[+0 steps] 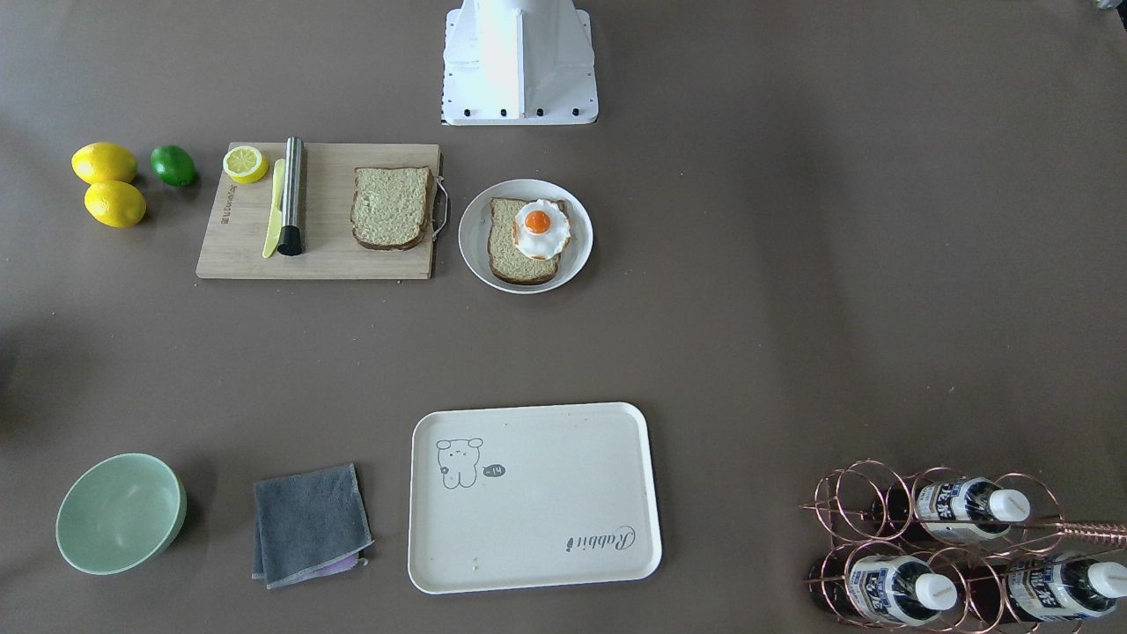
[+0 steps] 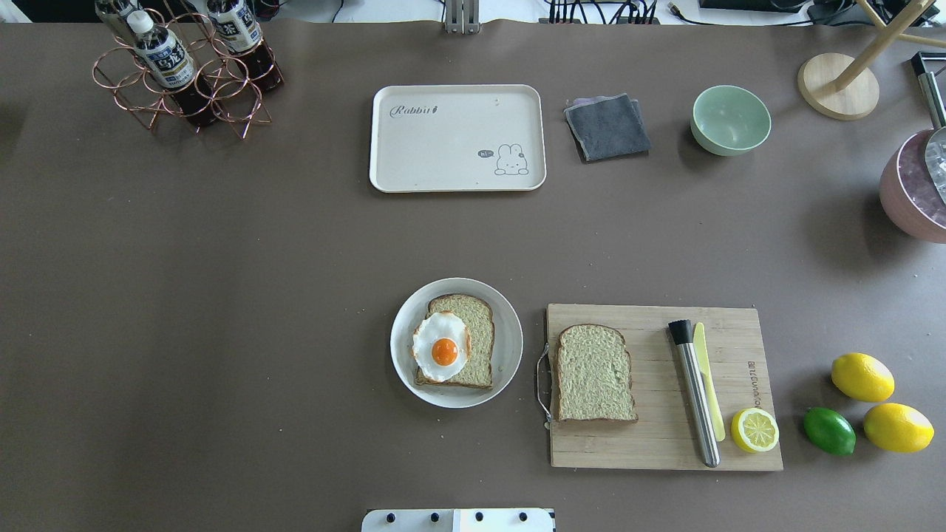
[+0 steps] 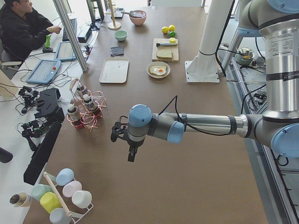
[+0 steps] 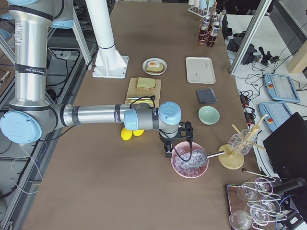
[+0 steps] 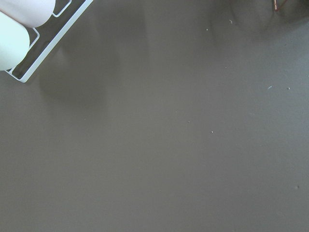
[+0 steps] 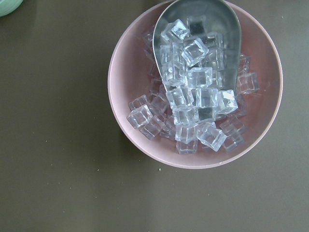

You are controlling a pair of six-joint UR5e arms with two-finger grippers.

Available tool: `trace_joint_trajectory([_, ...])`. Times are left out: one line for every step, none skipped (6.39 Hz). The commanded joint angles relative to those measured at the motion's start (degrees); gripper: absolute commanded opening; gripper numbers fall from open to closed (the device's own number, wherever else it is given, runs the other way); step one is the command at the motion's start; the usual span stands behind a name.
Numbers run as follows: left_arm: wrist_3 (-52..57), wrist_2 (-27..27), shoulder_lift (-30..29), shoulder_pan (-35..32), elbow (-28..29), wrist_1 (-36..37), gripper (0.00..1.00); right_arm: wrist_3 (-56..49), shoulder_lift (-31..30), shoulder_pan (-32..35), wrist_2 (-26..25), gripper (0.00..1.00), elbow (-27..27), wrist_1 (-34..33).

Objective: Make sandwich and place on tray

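Observation:
One bread slice (image 2: 479, 319) lies on a round white plate (image 2: 510, 347) with the fried egg (image 2: 441, 346) on top of it. The second bread slice (image 2: 595, 373) lies bare on the wooden cutting board (image 2: 658, 443). The cream tray (image 2: 458, 140) with the "Rabbit" script sits empty at the far side of the table, also shown in the front view (image 1: 546, 519). My left gripper (image 3: 131, 156) hangs over bare table near the bottle rack, far from the food. My right gripper (image 4: 168, 152) hangs over a pink bowl of ice. I cannot tell whether either is open or shut.
A yellow knife (image 2: 708, 377), a steel rod (image 2: 695, 391) and a lemon half (image 2: 754, 430) lie on the board. Two lemons (image 2: 862, 377) and a lime (image 2: 829, 431) lie beside it. A grey cloth (image 2: 607, 127), green bowl (image 2: 731, 120), bottle rack (image 2: 185, 70) and ice bowl (image 6: 193, 87) stand around.

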Motion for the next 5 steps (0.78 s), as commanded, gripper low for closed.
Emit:
trace_joint_trajectory([0.0,0.0,-0.8,0.0,0.1,0.1,0.98,0.0,-0.1,0.0,0.0,1.0,-0.1,0.0])
trace_joint_trajectory([-0.1,0.0,-1.0,0.0,0.2,0.1,0.98,-0.1,-0.1,0.0,0.0,1.0,-0.4,0.1])
trace_joint_trajectory([-0.1,0.0,-1.2,0.0,0.3,0.2,0.98,-0.1,0.0,0.0,-0.1,1.0,-0.6,0.0])
trace_joint_trajectory([-0.1,0.0,-1.3,0.1,0.3,0.2,0.98,-0.1,0.0,0.0,0.0,1.0,-0.6,0.0])
trace_joint_trajectory([-0.1,0.0,-1.3,0.5,0.3,0.2,0.98,0.0,-0.2,0.0,0.0,1.0,-0.3,0.0])
